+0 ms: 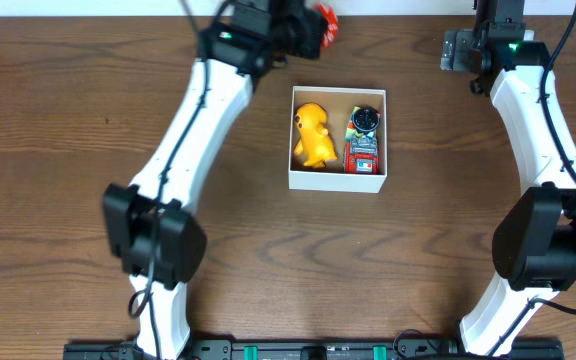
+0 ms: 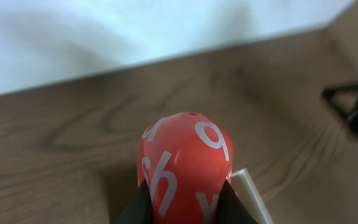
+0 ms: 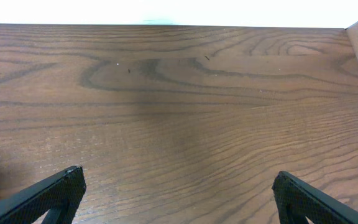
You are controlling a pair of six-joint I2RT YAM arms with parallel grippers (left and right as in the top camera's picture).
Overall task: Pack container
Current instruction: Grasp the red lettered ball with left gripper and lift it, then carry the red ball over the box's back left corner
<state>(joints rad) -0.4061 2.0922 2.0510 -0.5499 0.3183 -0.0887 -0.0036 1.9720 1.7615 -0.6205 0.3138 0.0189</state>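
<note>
Presently the container (image 1: 335,182) stands upright on the table (image 1: 68,120), midway between the two arms, with its open top facing the overhead camera. Its walls are thin and white, and the floor inside is brown.

Contents:
- A yellow toy (image 1: 314,135) lies in the left half of the container.
- A red and grey toy (image 1: 364,145) lies in the right half, just beside the yellow one. Whether the two touch cannot be told.
- Both toys sit fully within the walls.

Left gripper (image 1: 298,30): it is positioned beyond the container's far left corner, outside the walls. Its fingers are closed against a red ball (image 2: 184,165) with white letters printed on it. The left wrist view shows one dark finger pressed to each lower side of the ball. In that view a white corner of the container (image 2: 248,186) shows just beside the ball, to its lower right. In the overhead view the ball (image 1: 326,22) shows as a red patch at the far side of the container, clear of its rim.

Right gripper (image 3: 179,199): it is positioned well apart from the container, off its far right corner (image 1: 463,48). Its fingers are spread wide. Nothing lies between them, and only bare wood grain shows below.
</note>
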